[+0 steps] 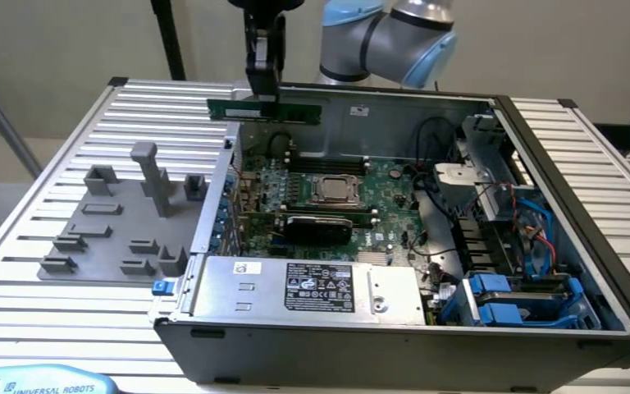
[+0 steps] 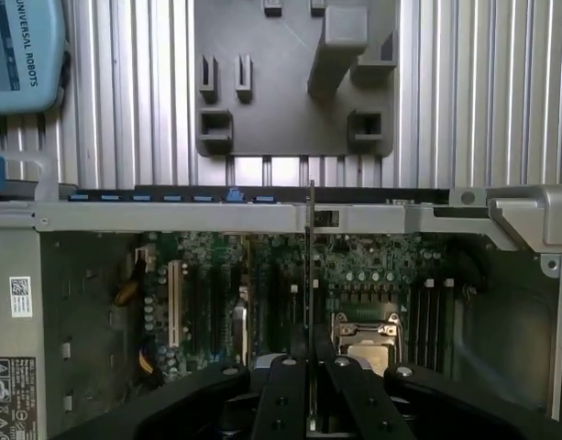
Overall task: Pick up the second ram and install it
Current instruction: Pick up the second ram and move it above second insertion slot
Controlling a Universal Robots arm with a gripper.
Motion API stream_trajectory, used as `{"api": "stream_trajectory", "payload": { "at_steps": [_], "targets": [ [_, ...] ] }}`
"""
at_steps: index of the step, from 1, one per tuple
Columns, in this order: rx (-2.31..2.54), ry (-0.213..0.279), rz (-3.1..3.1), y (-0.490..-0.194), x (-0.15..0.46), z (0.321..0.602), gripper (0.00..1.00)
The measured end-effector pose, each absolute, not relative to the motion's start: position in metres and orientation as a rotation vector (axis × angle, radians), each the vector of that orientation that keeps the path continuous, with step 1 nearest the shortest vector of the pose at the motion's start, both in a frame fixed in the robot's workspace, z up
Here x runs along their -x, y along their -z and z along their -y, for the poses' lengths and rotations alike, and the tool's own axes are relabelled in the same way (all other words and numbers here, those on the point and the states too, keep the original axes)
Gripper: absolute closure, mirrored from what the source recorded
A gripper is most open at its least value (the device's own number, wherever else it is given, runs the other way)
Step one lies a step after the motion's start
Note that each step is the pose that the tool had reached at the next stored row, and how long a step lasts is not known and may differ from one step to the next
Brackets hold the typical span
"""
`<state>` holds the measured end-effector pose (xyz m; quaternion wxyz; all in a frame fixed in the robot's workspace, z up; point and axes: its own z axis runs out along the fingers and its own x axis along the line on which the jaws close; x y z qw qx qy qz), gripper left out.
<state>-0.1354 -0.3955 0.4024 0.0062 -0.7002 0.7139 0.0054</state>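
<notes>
gripper (image 1: 263,90): black, clamping on second ram (image 1: 293,111)
second ram: thin green strip, hanging level
below gripper: metal case (image 1: 403,349) lying open

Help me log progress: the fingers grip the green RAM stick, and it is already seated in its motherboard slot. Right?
Not seated. In the exterior view the fingers grip the green RAM stick in the air above the open case, well clear of the motherboard slots.
</notes>
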Motion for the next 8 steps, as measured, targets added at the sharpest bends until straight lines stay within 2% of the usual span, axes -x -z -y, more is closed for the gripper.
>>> {"api": "stream_trajectory", "payload": {
  "at_steps": [8],
  "targets": [
    [2.191,-0.017,-2.235,-0.388,0.099,0.382,0.86]
  ]
}}
